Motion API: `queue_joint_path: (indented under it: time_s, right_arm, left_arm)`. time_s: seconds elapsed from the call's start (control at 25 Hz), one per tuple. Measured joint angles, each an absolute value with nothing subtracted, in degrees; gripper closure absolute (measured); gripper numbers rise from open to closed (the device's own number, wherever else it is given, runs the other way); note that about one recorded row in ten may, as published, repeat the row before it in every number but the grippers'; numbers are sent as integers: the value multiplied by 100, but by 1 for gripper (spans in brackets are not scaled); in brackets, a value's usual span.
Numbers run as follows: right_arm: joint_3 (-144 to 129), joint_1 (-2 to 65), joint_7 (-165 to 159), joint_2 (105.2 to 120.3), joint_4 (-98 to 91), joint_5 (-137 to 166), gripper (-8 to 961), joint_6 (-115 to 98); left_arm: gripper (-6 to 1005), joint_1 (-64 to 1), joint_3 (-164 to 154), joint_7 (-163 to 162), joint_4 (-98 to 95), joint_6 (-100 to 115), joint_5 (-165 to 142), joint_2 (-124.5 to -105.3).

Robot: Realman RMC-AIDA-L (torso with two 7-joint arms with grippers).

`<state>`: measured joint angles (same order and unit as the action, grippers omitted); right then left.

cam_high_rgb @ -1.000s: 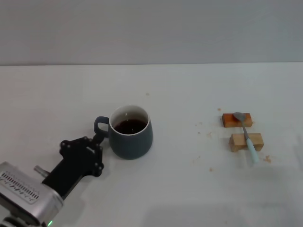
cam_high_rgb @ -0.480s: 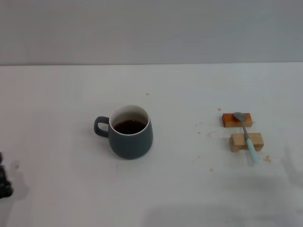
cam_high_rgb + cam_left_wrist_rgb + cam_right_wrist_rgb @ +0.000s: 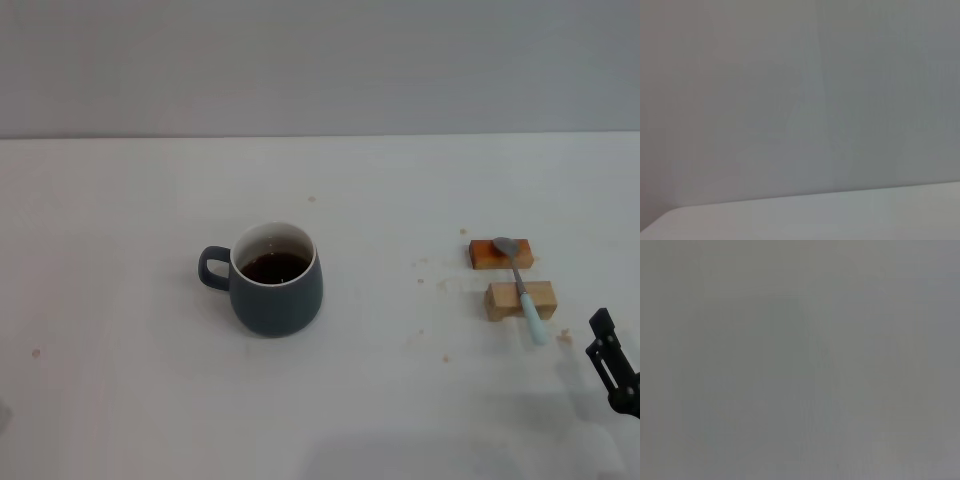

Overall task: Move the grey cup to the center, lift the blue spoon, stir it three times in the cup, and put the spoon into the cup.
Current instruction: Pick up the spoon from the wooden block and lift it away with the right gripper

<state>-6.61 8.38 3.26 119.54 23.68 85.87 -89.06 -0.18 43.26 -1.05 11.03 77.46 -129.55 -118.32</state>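
In the head view the grey cup (image 3: 275, 280) stands upright on the white table, a little left of the middle, its handle pointing left and dark liquid inside. Over at the right, the blue spoon (image 3: 522, 288) lies across two small wooden blocks, metal bowl on the far block and pale blue handle pointing toward me. My right gripper (image 3: 612, 365) pokes in at the lower right edge, just right of and nearer than the spoon's handle, touching nothing. The left gripper is out of view. Neither wrist view shows the cup or the spoon.
The orange-brown block (image 3: 500, 253) and the lighter block (image 3: 520, 300) hold the spoon off the table (image 3: 400, 400). Small crumbs lie scattered around the blocks. A grey wall runs behind the table's far edge.
My left arm, which was beside the cup's handle, has pulled back to the lower left and left the head view. The right gripper has come in at the lower right edge.
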Motion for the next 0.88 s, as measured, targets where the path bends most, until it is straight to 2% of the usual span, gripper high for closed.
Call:
queue_joint_path:
  time_s: [0.88]
  right_arm:
    - [-739, 1230, 316, 11962, 2469, 8596, 207, -7970]
  left_arm:
    - [1001, -151, 4280, -82, 977, 7716, -13009, -11848]
